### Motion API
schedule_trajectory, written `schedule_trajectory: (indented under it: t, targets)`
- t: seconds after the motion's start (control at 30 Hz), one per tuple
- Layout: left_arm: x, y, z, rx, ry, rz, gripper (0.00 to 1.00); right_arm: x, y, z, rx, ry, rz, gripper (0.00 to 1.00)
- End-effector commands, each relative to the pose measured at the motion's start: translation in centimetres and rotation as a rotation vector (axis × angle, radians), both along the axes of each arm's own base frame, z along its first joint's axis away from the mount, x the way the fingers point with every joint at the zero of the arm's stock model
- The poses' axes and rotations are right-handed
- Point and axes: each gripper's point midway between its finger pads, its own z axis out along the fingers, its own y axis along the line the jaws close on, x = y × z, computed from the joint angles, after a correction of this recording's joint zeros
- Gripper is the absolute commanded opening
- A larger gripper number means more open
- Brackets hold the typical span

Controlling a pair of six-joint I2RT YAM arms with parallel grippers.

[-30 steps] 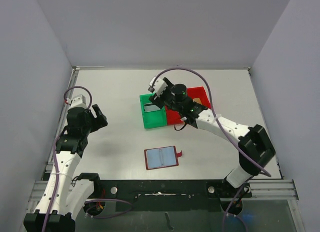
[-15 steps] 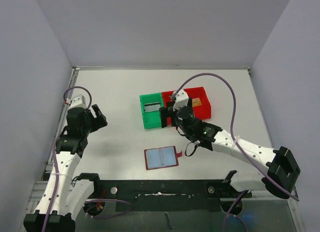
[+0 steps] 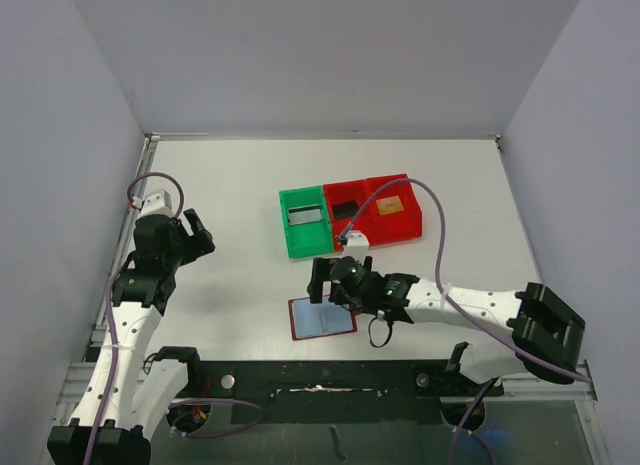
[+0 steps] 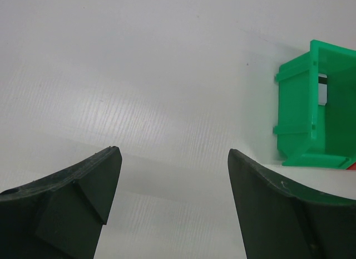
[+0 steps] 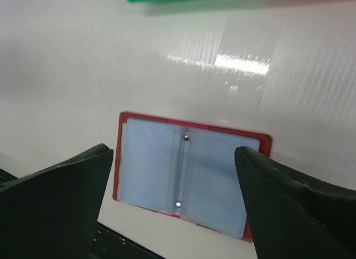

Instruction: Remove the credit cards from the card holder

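Top view: card holder [image 3: 322, 318], open flat on worktop [image 3: 220, 185], dark red rim, pale blue-grey pockets, just below right pincer [image 3: 320, 283], jaws apart. Beyond that pincer: silver-grey card [image 3: 304, 215] in green bin [image 3: 310, 247]; black card [image 3: 345, 208] and gold-orange card [image 3: 391, 206] in red bins [image 3: 400, 230].
Left wrist: left pincer [image 4: 172, 153], jaws apart; green bin ahead, to its right.
Right wrist: card holder framed between the fingers, two rivets on its spine.

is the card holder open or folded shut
Open, spread flat: the card holder shows both pale blue inner pockets face up beside its centre fold.
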Motion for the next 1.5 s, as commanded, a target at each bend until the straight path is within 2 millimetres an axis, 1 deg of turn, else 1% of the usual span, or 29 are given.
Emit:
schedule_trajectory:
  t: [0.0, 0.13, 0.2, 0.27, 0.33, 0.5, 0.6, 0.73, 0.9, 1.0, 1.1, 1.2, 1.3, 1.37, 1.47]
  targets:
    - [1.0, 0.4, 1.5, 0.011, -0.064, 0.01, 0.77, -1.3, 3.8, 0.3, -0.011, 0.025, -0.015, 0.93]
    - [1.0, 0.4, 1.4, 0.009, -0.061, 0.007, 0.77, -2.2, 5.0, -1.4, -0.113, 0.057, 0.014, 0.84]
    - [1.0, 0.4, 1.5, 0.01, -0.063, 0.009, 0.77, -2.4, 5.5, -1.8, -0.121, 0.071, 0.035, 0.79]
    - [1.0, 0.5, 1.5, 0.011, -0.066, 0.012, 0.76, -2.8, 6.1, -2.2, -0.119, 0.085, 0.059, 0.77]
    - [0.9, 0.5, 1.6, 0.011, -0.067, 0.013, 0.77, -3.0, 6.3, -2.5, -0.127, 0.098, 0.065, 0.76]
    - [1.0, 0.4, 1.5, 0.009, -0.064, 0.01, 0.77, -3.2, 6.1, -3.5, -0.179, 0.129, 0.051, 0.76]
    - [1.0, 0.4, 1.4, 0.009, -0.06, 0.009, 0.77, -3.4, 6.3, -4.0, -0.194, 0.141, 0.062, 0.74]
    - [1.0, 0.5, 1.4, 0.01, -0.06, 0.012, 0.77, -3.5, 6.8, -4.2, -0.202, 0.148, 0.08, 0.71]
    - [1.0, 0.4, 1.3, 0.009, -0.059, 0.009, 0.77, -3.4, 7.4, -4.4, -0.221, 0.152, 0.094, 0.71]
    - [1.0, 0.5, 1.2, 0.011, -0.055, 0.012, 0.77, -3.3, 7.2, -5.1, -0.266, 0.167, 0.085, 0.71]
    - [1.0, 0.6, 1.3, 0.014, -0.056, 0.016, 0.77, -3.7, 7.0, -6.4, -0.299, 0.206, 0.082, 0.69]
    - [1.0, 0.6, 1.3, 0.012, -0.056, 0.016, 0.77, -4.0, 6.1, -7.7, -0.348, 0.239, 0.063, 0.63]
    - [1.1, 0.5, 1.2, 0.011, -0.052, 0.012, 0.77, -4.1, 5.1, -8.6, -0.387, 0.263, 0.038, 0.61]
    - [1.1, 0.4, 1.2, 0.01, -0.051, 0.008, 0.77, -4.1, 5.0, -8.9, -0.382, 0.27, 0.043, 0.57]
    - [1.1, 0.4, 1.1, 0.009, -0.048, 0.008, 0.77, -4.1, 5.6, -8.5, -0.326, 0.253, 0.075, 0.48]
